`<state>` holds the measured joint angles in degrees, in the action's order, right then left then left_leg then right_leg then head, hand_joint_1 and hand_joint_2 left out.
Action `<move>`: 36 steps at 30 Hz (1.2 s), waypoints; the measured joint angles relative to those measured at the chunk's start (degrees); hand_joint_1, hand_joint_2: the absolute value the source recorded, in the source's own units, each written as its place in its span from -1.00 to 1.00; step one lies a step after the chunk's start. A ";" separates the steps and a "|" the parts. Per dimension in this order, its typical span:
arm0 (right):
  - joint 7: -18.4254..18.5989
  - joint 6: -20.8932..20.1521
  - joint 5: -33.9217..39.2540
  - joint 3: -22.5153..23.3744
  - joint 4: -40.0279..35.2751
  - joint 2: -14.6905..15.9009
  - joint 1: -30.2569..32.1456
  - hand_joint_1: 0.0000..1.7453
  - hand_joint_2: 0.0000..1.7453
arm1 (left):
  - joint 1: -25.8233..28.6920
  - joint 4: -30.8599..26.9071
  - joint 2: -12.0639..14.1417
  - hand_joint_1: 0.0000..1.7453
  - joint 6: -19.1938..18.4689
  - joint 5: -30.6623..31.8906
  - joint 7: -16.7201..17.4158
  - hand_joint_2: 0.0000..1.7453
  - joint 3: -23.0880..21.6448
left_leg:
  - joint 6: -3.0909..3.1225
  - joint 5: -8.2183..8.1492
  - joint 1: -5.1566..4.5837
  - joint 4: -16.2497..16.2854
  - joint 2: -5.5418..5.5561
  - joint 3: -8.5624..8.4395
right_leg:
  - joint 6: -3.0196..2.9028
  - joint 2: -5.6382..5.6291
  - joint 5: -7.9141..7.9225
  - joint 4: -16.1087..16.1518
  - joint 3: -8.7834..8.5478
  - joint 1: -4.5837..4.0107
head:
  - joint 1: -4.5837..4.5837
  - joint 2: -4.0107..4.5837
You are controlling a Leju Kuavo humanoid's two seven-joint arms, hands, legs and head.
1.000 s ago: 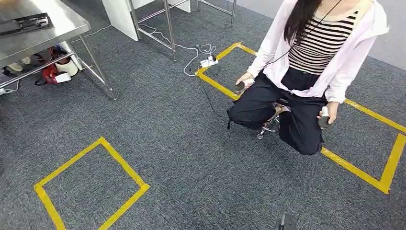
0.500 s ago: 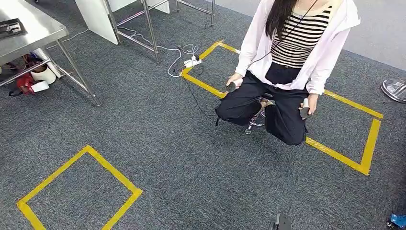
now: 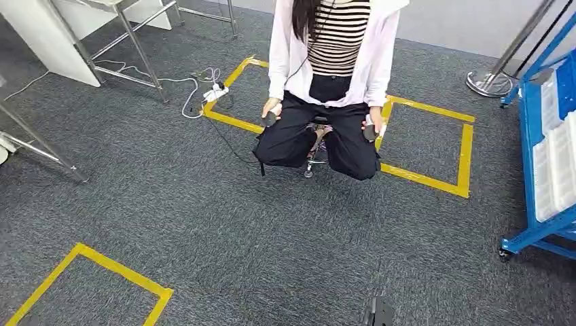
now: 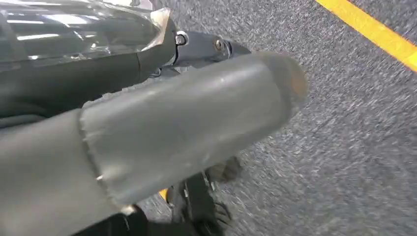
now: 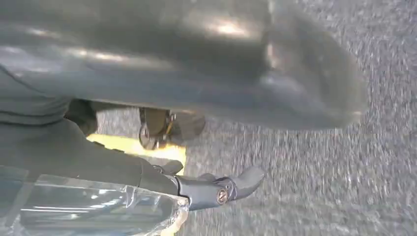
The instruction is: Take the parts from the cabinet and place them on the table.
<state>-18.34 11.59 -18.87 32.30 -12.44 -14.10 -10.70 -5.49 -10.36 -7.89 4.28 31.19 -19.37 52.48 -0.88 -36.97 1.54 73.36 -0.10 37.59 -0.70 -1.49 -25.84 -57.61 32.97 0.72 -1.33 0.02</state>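
A blue wheeled cabinet point(image 3: 534, 139) with white trays point(image 3: 553, 170) stands at the right edge of the head view; I cannot make out any parts in the trays. In the left wrist view my left hand point(image 4: 187, 113) hangs over grey carpet with its thumb and dark fingers point(image 4: 206, 46) stretched apart and nothing in them. My right hand point(image 5: 196, 98) in the right wrist view is the same, with a dark finger point(image 5: 216, 189) extended away from the thumb and nothing held.
A person point(image 3: 326, 81) sits on a stool straight ahead with a controller in each hand. Yellow tape squares point(image 3: 435, 180) point(image 3: 102, 268) mark the carpet. A power strip with cables point(image 3: 214, 92), metal table legs point(image 3: 41, 146) and a stanchion base point(image 3: 489, 83) stand around.
The whole head view has swung to the right, so the camera turned. The steel table slid out at the left, and the blue cabinet came in at the right edge.
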 joint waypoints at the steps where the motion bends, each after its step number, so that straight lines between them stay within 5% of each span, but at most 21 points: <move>1: 0.28 0.79 -0.70 -0.35 0.00 0.00 0.09 -1.00 -1.00 | 0.06 0.02 -0.02 -1.00 -0.20 -0.04 -0.42 -1.00 -0.09 | 0.14 0.06 0.00 1.67 0.11 1.02 | -0.15 -0.75 0.10 -0.02 0.01 -0.19 | -0.02 0.00; 3: 0.55 2.12 -1.57 -0.96 0.02 0.09 0.19 -1.00 -1.00 | 0.09 0.02 -0.09 -1.00 0.31 0.59 -0.72 -1.00 -0.33 | 0.61 3.87 0.00 -2.64 0.29 -0.66 | -0.12 -2.23 0.12 -0.10 -0.02 -0.33 | -0.02 0.00; 5: 0.61 2.64 -1.61 -1.42 0.02 0.09 0.16 -1.00 -1.00 | 0.05 0.02 -0.26 -1.00 1.44 1.33 -0.94 -1.00 -0.98 | 1.09 8.75 0.07 -12.24 2.05 -5.43 | -0.05 -3.67 0.15 -0.36 -0.07 -0.31 | -0.02 0.00; 6: 0.61 2.77 -1.68 -1.51 0.02 0.04 0.13 -1.00 -1.00 | 0.01 0.04 -0.28 -1.00 1.84 1.36 -1.66 -1.00 -1.11 | 1.04 8.03 0.09 -14.23 4.60 -6.37 | 0.16 -4.02 0.21 -0.45 0.08 -0.50 | 0.02 0.00; 10: 0.35 3.03 -1.83 -1.75 0.02 0.02 0.32 -1.00 -1.00 | -0.32 0.04 -0.63 -1.00 2.60 1.88 -3.65 -1.00 -1.86 | 1.89 8.93 -0.87 -14.84 2.51 -6.35 | 1.74 -5.64 0.98 0.09 0.91 -0.39 | 0.00 0.00; 11: 0.28 3.03 -1.85 -1.77 0.02 0.04 0.36 -1.00 -1.00 | -0.41 0.04 -0.77 -1.00 2.60 1.88 -3.78 -1.00 -1.96 | 2.76 9.70 -0.29 -15.98 1.56 -6.68 | 1.85 -4.77 0.78 -0.52 1.34 -0.62 | 0.13 0.00; 12: 0.26 3.03 -1.85 -1.77 0.02 0.07 0.36 -1.00 -1.00 | -0.46 0.04 -0.79 -1.00 2.60 1.88 -3.85 -1.00 -1.99 | 3.10 9.91 -0.59 -16.40 1.11 -6.85 | 1.78 -1.77 -0.30 -2.08 2.13 -0.63 | 0.11 0.00; 13: 0.26 3.03 -1.85 -1.79 0.02 0.07 0.26 -1.00 -1.00 | -0.40 0.04 -0.76 -1.00 2.62 1.88 -3.91 -1.00 -1.99 | 3.40 10.06 -0.67 -16.44 0.31 -6.79 | 1.52 -0.21 -2.27 -5.41 3.93 -0.62 | 0.46 0.00; 15: 0.22 3.01 -1.83 -1.83 0.02 0.07 0.20 -1.00 -1.00 | -0.28 0.04 -0.72 -1.00 2.75 2.05 -3.93 -1.00 -2.01 | 3.45 10.05 -0.93 -16.43 -1.30 -6.55 | 1.45 0.66 -6.24 -14.85 8.44 -0.38 | 0.44 0.00; 17: 0.33 2.64 -1.42 -1.81 0.02 0.13 0.45 -1.00 -1.00 | -0.24 0.04 -0.79 -1.00 3.17 2.86 -3.93 -1.00 -2.42 | 3.44 10.05 -0.96 -16.41 -2.78 -6.42 | 2.25 0.79 -6.98 -18.56 9.96 -0.17 | 0.46 0.00; 18: 0.50 2.60 -1.53 -1.81 0.04 0.20 0.50 -1.00 -1.00 | -0.28 0.04 -0.79 -1.00 3.45 3.02 -3.93 -1.00 -2.56 | 3.40 10.03 -0.96 -16.40 -3.47 -6.43 | 2.87 0.97 -5.87 -15.94 8.34 -0.05 | 0.50 0.00; 20: 1.25 3.28 -2.89 -1.92 0.07 0.26 0.38 -1.00 -1.00 | -0.44 0.04 -0.83 -1.00 4.44 3.02 -3.27 -1.00 -2.58 | 3.13 9.90 -0.92 -16.35 -4.71 -6.63 | 3.92 2.64 -2.33 -5.41 2.23 0.24 | 0.52 0.00; 21: 1.86 4.15 -3.80 -2.21 0.07 0.28 0.27 -1.00 -1.00 | -0.48 0.04 -0.85 -1.00 5.16 3.10 -2.71 -1.00 -2.60 | 2.82 9.73 -1.10 -16.24 -5.23 -6.86 | 3.88 5.47 -1.26 -0.29 -0.78 0.36 | 0.57 0.00; 22: 2.58 5.29 -4.81 -2.75 0.07 0.17 0.16 -1.00 -1.00 | -0.43 0.04 -0.79 -1.00 5.84 3.10 -2.45 -1.00 -2.67 | 2.28 9.35 -1.55 -16.14 -5.76 -6.86 | 3.25 6.56 -0.94 0.17 -1.03 -0.15 | 0.50 0.00; 26: 4.26 8.08 -7.64 -3.95 0.07 0.26 0.14 -1.00 -1.00 | -0.87 0.04 -1.14 -1.00 8.02 4.89 -0.83 -1.00 -3.56 | 0.83 9.05 -1.19 -16.33 -7.74 -7.55 | 1.24 3.55 -0.38 0.67 -0.91 -0.05 | 0.20 0.00; 28: 4.72 9.40 -9.71 -5.16 0.07 0.22 0.14 -1.00 -1.00 | -1.03 0.04 -1.16 -1.00 8.07 5.44 -0.52 -1.00 -3.96 | 0.36 5.77 -0.52 -12.32 -2.19 -6.11 | 0.23 2.38 0.13 0.78 -0.91 0.58 | -0.13 0.00; 29: 4.81 10.07 -10.62 -5.85 0.09 0.15 0.07 -1.00 -1.00 | -0.95 0.07 -1.20 -1.00 7.91 5.42 -0.44 -1.00 -4.06 | 0.26 3.25 -0.49 -8.00 -0.73 -4.23 | 0.00 1.73 0.21 0.78 -0.85 0.48 | -0.41 0.00; 31: 4.89 10.64 -11.17 -6.84 0.09 0.02 0.16 -1.00 -1.00 | -0.74 0.11 -1.25 -1.00 7.82 5.27 -0.46 -1.00 -4.20 | 0.12 -0.54 -0.47 1.39 0.15 0.27 | -0.02 0.07 0.21 0.75 -0.76 0.11 | -0.52 0.00; 33: 4.92 11.01 -11.19 -7.30 0.09 0.04 0.33 -1.00 -1.00 | -0.67 0.11 -1.22 -1.00 7.82 5.00 -0.55 -1.00 -4.22 | 0.28 1.57 -0.43 0.96 0.23 0.59 | -0.01 -1.46 0.21 0.70 -0.87 -0.02 | -0.52 0.00; 35: 4.92 11.03 -11.21 -7.58 0.09 0.02 0.31 -1.00 -1.00 | -0.69 0.11 -1.22 -1.00 7.80 4.98 -0.59 -1.00 -4.28 | 0.52 7.12 -0.33 -8.00 0.95 -3.43 | 0.02 -2.94 0.21 0.56 -1.09 -0.01 | -0.52 0.00; 36: 4.92 11.03 -11.19 -7.71 0.09 -0.02 0.28 -1.00 -1.00 | -0.70 0.11 -1.20 -1.00 7.80 4.98 -0.68 -1.00 -4.30 | 0.68 9.55 -0.13 -13.33 2.92 -5.87 | 0.05 -3.68 0.19 0.42 -1.09 0.02 | -0.55 0.00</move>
<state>-13.42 22.62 -30.05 24.59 -12.35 -14.12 -10.42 -6.19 -10.25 -9.09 12.09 36.17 -20.04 48.17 -0.20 -27.42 1.41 60.03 2.82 31.72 -0.65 -5.17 -25.65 -57.19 31.89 0.74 -1.88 0.02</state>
